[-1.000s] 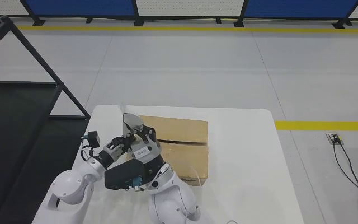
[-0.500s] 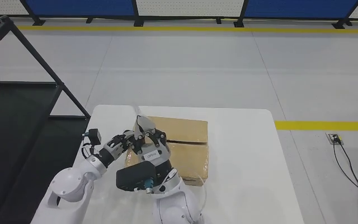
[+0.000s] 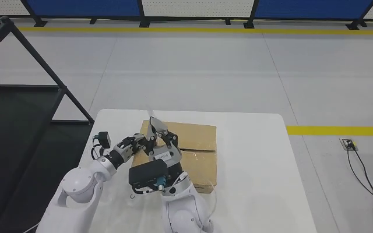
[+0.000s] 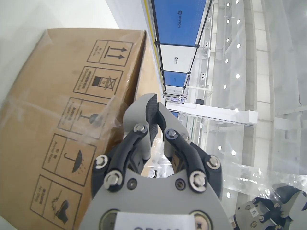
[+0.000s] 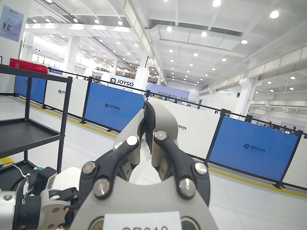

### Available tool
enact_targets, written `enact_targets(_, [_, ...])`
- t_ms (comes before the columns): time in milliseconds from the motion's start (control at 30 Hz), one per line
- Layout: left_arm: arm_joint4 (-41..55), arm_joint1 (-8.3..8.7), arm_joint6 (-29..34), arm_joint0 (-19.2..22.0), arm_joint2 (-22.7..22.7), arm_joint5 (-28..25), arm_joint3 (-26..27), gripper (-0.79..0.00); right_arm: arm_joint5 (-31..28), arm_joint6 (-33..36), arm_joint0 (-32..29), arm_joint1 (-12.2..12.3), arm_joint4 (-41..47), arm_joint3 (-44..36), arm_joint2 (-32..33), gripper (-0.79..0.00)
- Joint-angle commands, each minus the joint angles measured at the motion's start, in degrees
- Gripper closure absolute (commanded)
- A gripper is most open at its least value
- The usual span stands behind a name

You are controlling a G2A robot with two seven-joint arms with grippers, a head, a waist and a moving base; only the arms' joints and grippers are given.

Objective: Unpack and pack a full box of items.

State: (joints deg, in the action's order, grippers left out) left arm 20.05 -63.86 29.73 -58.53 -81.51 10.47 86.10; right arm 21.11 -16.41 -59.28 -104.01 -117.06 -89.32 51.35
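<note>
Still closed, the box (image 3: 195, 137) sits on the worktop (image 3: 250, 166), taped along its side. Both hands are still at its left end; the left hand (image 4: 156, 114) and right hand (image 5: 150, 118) are each pinched shut, empty, so opening likely comes next.

Closed gripper (image 4: 156, 108) beside cardboard box (image 4: 72, 92)

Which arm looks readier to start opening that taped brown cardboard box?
Left, probably. The left gripper sits beside the taped brown cardboard box, facing its printed side; the right gripper points upward, away from it.
</note>
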Motion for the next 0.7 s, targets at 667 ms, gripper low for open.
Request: enact_targets(667, [0.14,0.12,0.80,-0.41,-0.46,-0.03,-0.13,0.000,3.31,-5.25,-4.45,0.58,6.73,-0.10,5.59,0.000])
